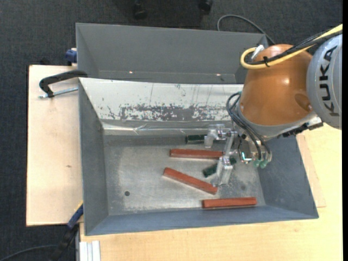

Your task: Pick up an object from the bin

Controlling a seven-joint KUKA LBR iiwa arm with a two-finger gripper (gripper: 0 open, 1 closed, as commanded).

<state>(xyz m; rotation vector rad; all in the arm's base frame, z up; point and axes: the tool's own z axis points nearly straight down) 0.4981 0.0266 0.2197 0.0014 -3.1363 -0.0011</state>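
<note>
Three reddish-brown flat bars are lying on the floor of a grey metal bin [90,162], seen from above, and nothing is being lifted out yet. The robot arm, wearing its orange cover [272,88], is leaning in over the bin from the right. Its gripper [221,177] is hanging low in the right half of the bin, its tip at or just above the floor. It is sitting over the right end of the slanted bar [187,179], which is lying mid-floor and running from upper left to lower right. Just beside the gripper, on its left, a small dark green piece [210,172] is lying between the slanted bar and the upper bar [196,153], which is lying level a little nearer the back wall. The front bar [229,203] is resting along the front wall, near the gripper but apart from it. Another small dark piece [193,139] is lying farther back, at the foot of the back wall. Whether the gripper is spread or pressed together cannot be told from this angle, and no object is showing in its grasp. Judging by this, the task is standing at an early stage. The gripper is already low among the objects, so the approach is looking finished. Closing on something, most likely the slanted bar's end or the green piece, then lifting it and carrying it clear of the bin are all remaining.
</note>
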